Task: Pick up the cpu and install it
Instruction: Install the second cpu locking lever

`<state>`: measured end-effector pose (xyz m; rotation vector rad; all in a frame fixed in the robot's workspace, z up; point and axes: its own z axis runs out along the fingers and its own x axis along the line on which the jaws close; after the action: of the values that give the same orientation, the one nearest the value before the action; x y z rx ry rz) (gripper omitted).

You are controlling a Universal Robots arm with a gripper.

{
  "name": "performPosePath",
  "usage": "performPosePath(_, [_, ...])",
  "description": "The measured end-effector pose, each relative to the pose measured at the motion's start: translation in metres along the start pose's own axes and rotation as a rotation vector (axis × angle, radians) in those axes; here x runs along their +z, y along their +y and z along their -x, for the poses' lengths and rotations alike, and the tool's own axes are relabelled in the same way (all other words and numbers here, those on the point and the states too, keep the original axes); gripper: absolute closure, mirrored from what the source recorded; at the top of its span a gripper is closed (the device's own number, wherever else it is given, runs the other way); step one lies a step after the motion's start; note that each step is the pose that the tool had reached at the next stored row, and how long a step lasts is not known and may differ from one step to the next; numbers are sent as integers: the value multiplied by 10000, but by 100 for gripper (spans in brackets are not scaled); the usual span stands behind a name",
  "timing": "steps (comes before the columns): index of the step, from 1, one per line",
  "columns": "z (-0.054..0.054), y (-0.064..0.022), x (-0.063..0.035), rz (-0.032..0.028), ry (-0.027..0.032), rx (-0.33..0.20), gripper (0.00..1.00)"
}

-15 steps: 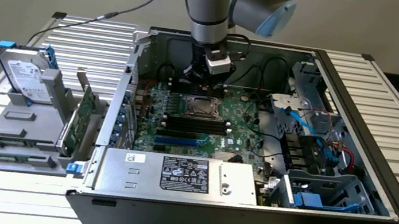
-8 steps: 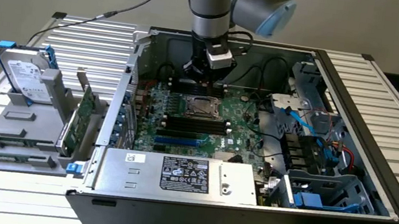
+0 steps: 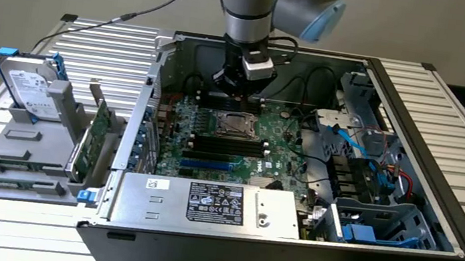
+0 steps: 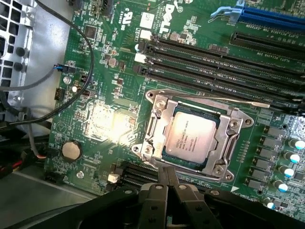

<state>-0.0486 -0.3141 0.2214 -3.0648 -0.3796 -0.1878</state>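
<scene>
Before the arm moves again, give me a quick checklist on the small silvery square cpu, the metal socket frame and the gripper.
1. Small silvery square cpu lies inside the metal socket frame: ok.
2. Cpu lies flat, not tilted: ok.
3. Gripper shut, holding nothing: ok.
4. Gripper beside the socket frame, off the cpu: ok.
5. Thin metal retention lever latched: cannot tell.
6. Black cables lie apart from the socket: ok.

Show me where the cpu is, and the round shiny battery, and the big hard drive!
cpu (image 4: 192, 139): wrist view, middle of its silvery top plate, inside the socket frame.
round battery (image 4: 71, 150): wrist view, centre of the coin face.
hard drive (image 3: 29, 87): exterior view, its white label, standing outside the case.
</scene>
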Motion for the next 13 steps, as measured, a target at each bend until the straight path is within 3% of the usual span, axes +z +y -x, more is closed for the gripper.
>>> performPosePath(3, [-7,55,-54,-29,-119,7,89])
performPosePath(5, [-6,90,-90,-39,-160,9,89])
performPosePath(13, [22,249,-168,-49,-200,12,89])
